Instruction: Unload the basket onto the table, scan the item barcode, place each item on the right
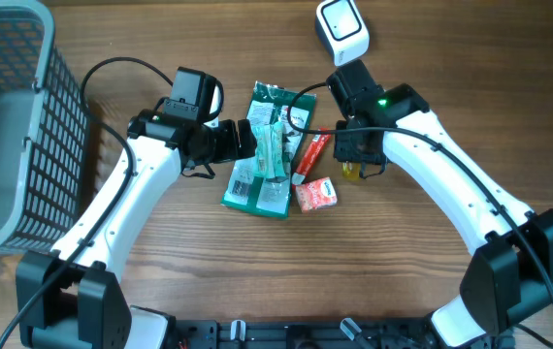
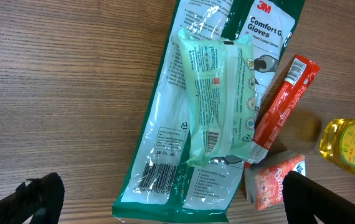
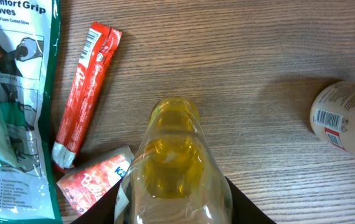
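The right fingers (image 3: 243,208) seem closed around the yellow bottle (image 3: 171,155), though their tips barely show, just right of the red tube (image 3: 84,93) on the bench (image 3: 258,50) and apart from the white scanner (image 1: 342,27), while the left fingers (image 2: 34,199) hang wide open over the glove packet (image 2: 159,155).

Yellow bottle (image 3: 174,168) partly beyond frame
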Tool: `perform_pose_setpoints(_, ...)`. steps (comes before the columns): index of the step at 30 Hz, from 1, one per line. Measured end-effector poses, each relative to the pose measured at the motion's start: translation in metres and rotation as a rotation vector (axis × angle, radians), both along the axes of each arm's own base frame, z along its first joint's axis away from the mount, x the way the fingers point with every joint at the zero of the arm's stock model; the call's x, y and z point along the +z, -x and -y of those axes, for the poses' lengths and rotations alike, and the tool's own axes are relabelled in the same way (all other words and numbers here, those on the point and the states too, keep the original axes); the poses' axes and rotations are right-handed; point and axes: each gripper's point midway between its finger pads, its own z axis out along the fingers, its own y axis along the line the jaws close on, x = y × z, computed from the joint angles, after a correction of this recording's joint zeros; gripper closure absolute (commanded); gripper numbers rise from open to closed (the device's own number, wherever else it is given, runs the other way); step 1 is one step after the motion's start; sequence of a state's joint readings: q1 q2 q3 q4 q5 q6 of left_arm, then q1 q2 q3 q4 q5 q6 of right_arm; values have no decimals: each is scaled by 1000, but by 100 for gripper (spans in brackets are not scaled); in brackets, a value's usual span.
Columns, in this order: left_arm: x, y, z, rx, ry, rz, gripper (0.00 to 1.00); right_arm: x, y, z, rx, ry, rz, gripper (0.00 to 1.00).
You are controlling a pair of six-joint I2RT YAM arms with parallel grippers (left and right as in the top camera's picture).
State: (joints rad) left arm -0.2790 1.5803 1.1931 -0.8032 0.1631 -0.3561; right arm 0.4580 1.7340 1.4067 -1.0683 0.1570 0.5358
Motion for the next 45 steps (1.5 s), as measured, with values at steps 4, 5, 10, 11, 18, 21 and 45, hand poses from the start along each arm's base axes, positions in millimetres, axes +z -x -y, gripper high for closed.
perform_pose_setpoints(4, 0, 0, 0, 0, 0, 0, 0, 0, 0, 0, 13, 3, -1, 66)
perform_pose_setpoints(5, 0, 0, 0, 0, 0, 0, 0, 0, 0, 0, 20, 6, -2, 66)
perform_pose_setpoints(10, 0, 0, 0, 0, 0, 0, 0, 0, 2, 1, 84, 24, -16, 66)
perform_pose_setpoints(11, 0, 0, 0, 0, 0, 0, 0, -1, 3, 1, 94, 27, -18, 66)
perform_pose_setpoints(18, 0, 0, 0, 0, 0, 0, 0, -1, 3, 2, 131, 36, -23, 66)
perform_pose_setpoints(21, 0, 0, 0, 0, 0, 0, 0, -1, 3, 2, 153, 41, -25, 66)
perform_pose_setpoints(45, 0, 0, 0, 0, 0, 0, 0, 2, -9, -3, 186, 38, 26, 65)
